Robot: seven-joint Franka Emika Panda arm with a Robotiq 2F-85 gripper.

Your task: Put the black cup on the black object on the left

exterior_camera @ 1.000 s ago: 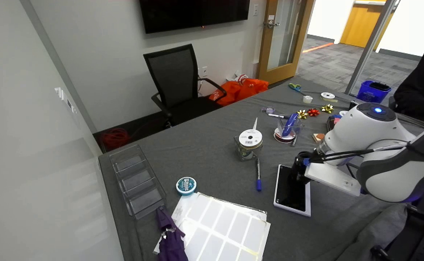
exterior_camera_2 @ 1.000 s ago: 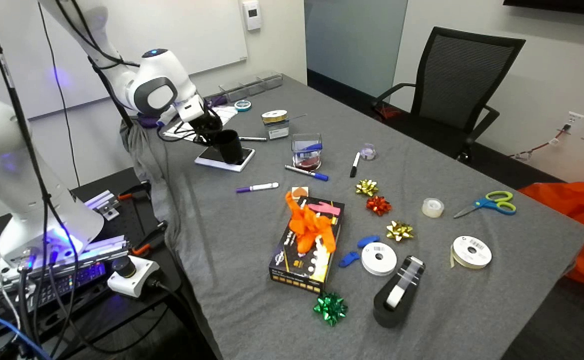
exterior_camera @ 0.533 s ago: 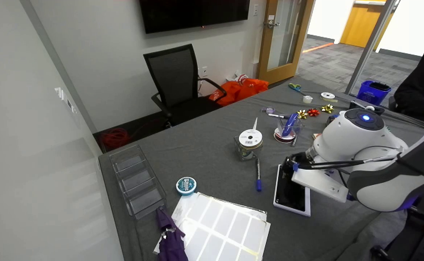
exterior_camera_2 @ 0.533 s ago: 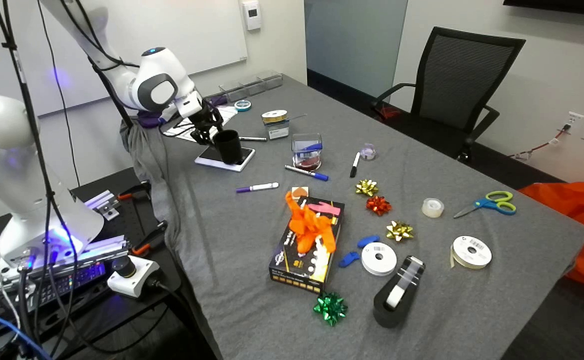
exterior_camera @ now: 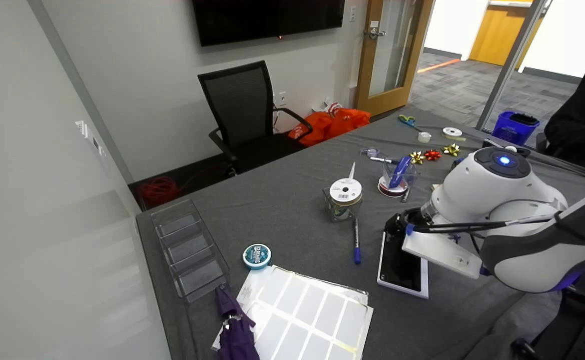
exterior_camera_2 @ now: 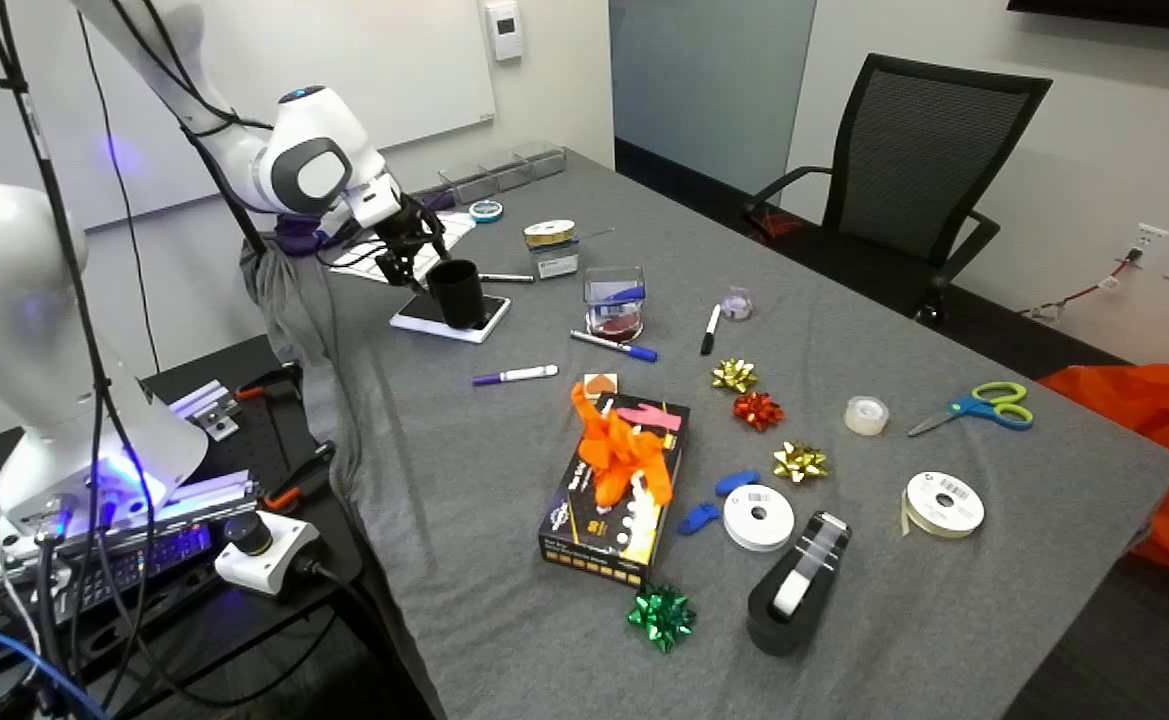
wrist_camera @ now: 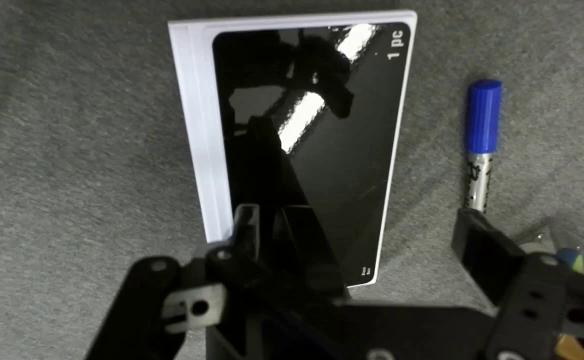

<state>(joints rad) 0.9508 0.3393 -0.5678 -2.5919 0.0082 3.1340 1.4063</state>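
Observation:
The black cup (exterior_camera_2: pixel 457 294) stands upright on the black object (exterior_camera_2: pixel 427 309), a flat slab with a pale border. In the wrist view the slab (wrist_camera: pixel 351 160) fills the upper middle with its glossy face up; the cup cannot be told apart from the dark shapes there. My gripper (exterior_camera_2: pixel 420 268) is just behind the cup, close to its rim; whether they touch cannot be told. Seen from the wrist, the gripper (wrist_camera: pixel 380 212) has its jaws spread wide with nothing between them. In an exterior view the slab (exterior_camera: pixel 400 270) lies partly under the hand, which hides the cup.
A blue-capped marker (wrist_camera: pixel 484 120) lies beside the slab. Near it stands a clear box with a ribbon spool (exterior_camera: pixel 346 190) on top. Paper sheets (exterior_camera: pixel 307 320) and a purple umbrella (exterior_camera: pixel 235 332) lie farther off. A dark glove box (exterior_camera_2: pixel 616 490) sits toward the table's other end.
The jaws have spread from around the cup, and the hand has drawn back a little from it. The cup has stayed standing on the slab.

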